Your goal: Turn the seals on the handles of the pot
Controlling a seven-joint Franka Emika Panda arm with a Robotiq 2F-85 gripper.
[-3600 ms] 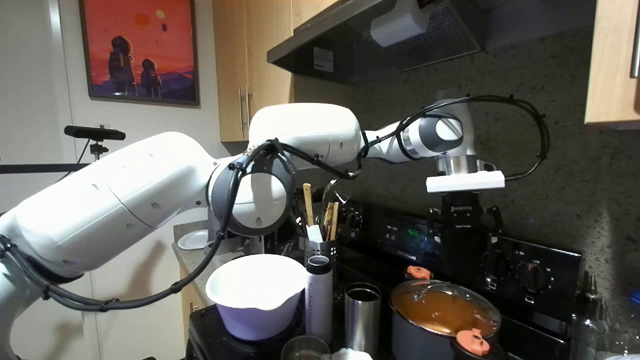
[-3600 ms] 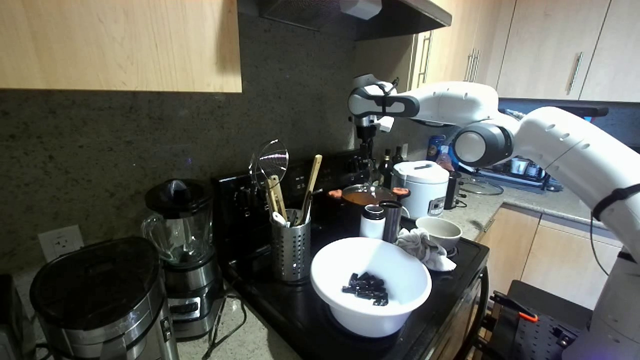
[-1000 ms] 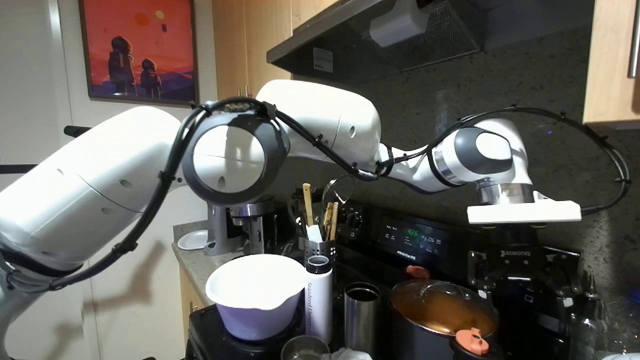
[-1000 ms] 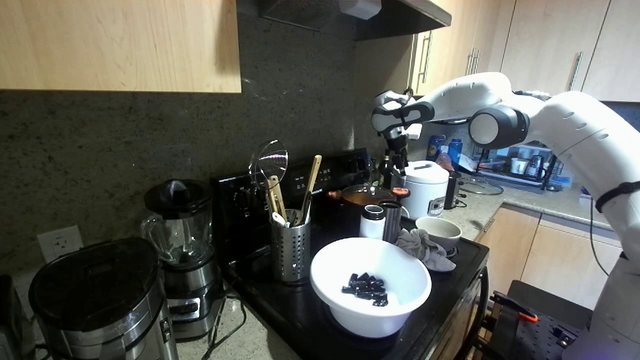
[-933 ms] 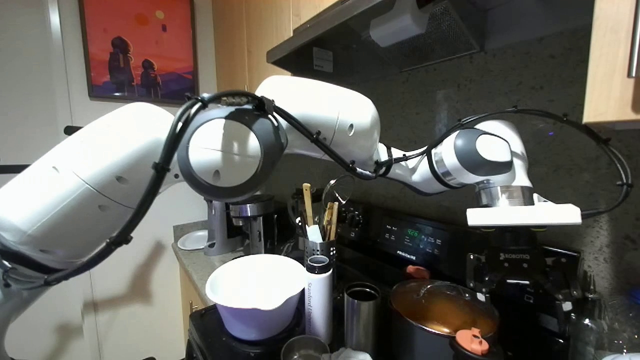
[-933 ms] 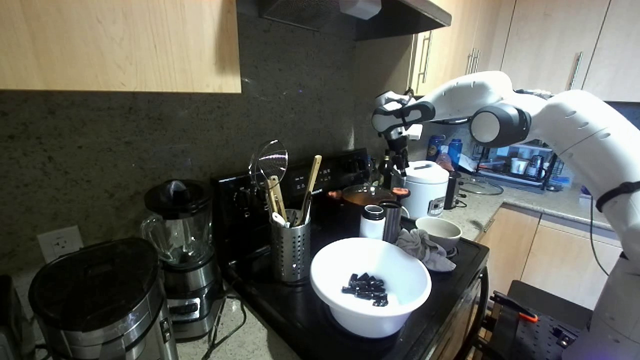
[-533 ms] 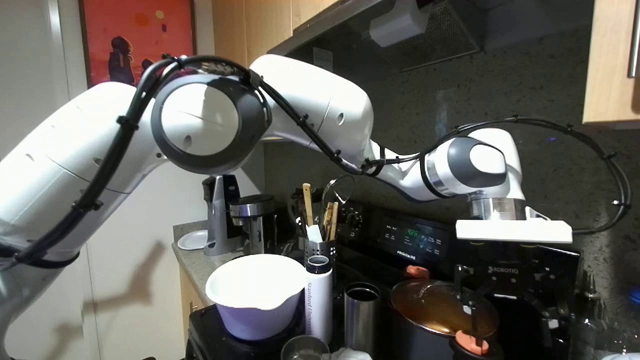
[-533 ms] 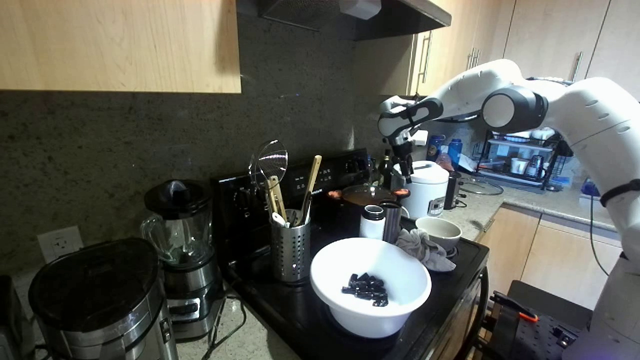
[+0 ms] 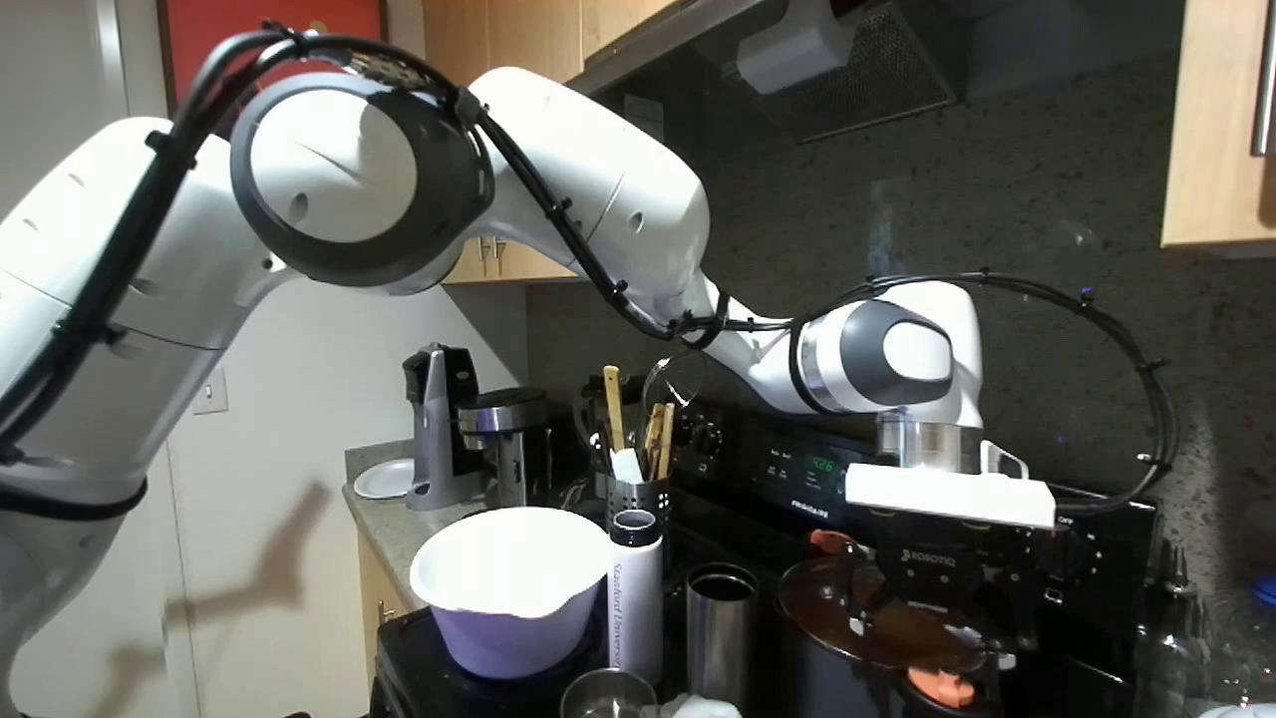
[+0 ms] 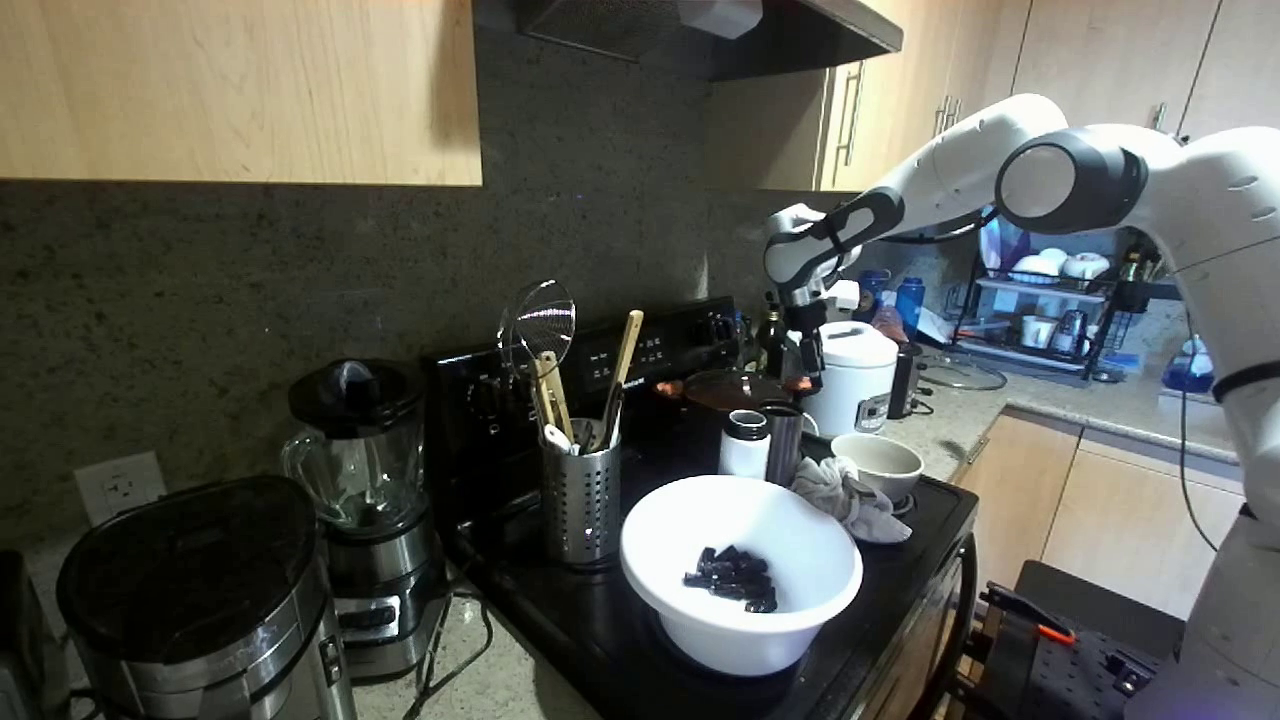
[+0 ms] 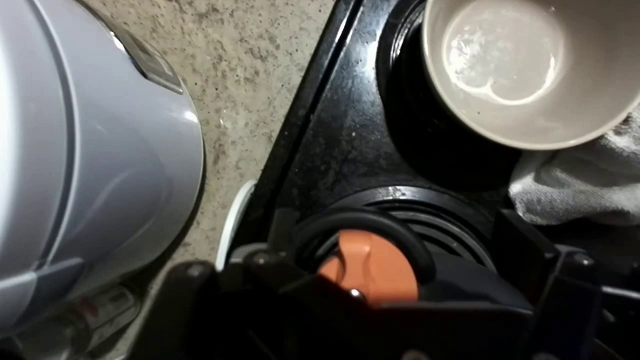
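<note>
Your arm (image 9: 618, 160) arches higher than it did 0.5 s ago in both exterior views. The big white bowl (image 10: 740, 640) holds a heap of small black pieces (image 10: 733, 577), which you see only in an exterior view. The pot (image 9: 819, 673) stands covered by a glass lid (image 9: 827, 603); brown shows through, darker than before, and you cannot tell what lies inside. The perforated steel holder (image 10: 583, 510) carries a bunch of utensils (image 10: 622, 365), some wooden at the top. The pale bowl (image 11: 590, 95) gives you its shiny inside in the wrist view. Your gripper (image 11: 400, 235) has come lower at the pot's edge, its fingers spread well apart. Between them, in the wrist view, are 1 black handle (image 11: 372, 218) of the pot and, within its curve, the nearer seal (image 11: 387, 267); you cannot tell whether a finger touches either. The farther seal (image 9: 830, 541), on the pot's opposite side, shows in both exterior views but not in the wrist view.
</note>
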